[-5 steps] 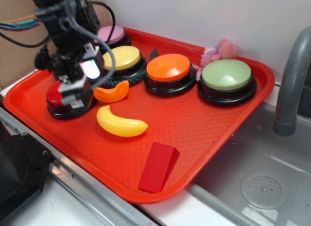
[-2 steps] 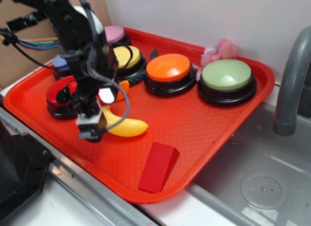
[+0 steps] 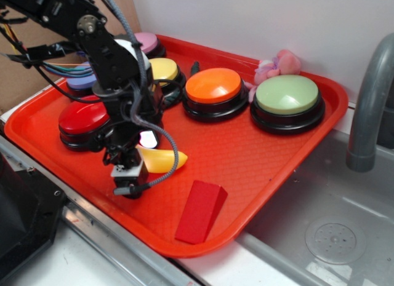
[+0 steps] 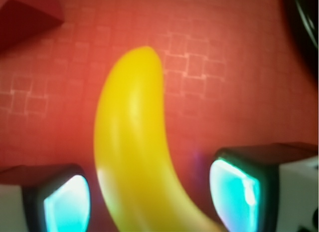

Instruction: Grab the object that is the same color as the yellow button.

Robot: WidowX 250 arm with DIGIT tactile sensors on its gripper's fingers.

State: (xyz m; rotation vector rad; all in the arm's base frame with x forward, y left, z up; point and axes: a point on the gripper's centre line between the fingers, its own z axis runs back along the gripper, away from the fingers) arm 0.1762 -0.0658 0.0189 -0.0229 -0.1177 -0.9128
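Observation:
The yellow toy banana (image 3: 166,160) lies on the red tray (image 3: 289,169), its left half hidden under my gripper (image 3: 132,173). In the wrist view the banana (image 4: 132,142) runs between my two fingers, with tray showing on each side of it. The gripper (image 4: 149,202) is open, low over the banana, its left pad (image 4: 67,202) nearer to it than the right pad (image 4: 234,194). The yellow button (image 3: 164,69) stands at the back of the tray, partly hidden by the arm.
Orange button (image 3: 213,85), light green button (image 3: 287,93), red button (image 3: 83,119), pink button (image 3: 146,42) and a purple button (image 3: 82,83) stand on the tray. A red wedge block (image 3: 200,211) lies near the front edge. A sink (image 3: 332,237) and faucet (image 3: 369,101) are at the right.
My gripper has moved from over the red button forward and right, and down, so it now straddles the banana. The orange slice toy is now hidden behind the arm.

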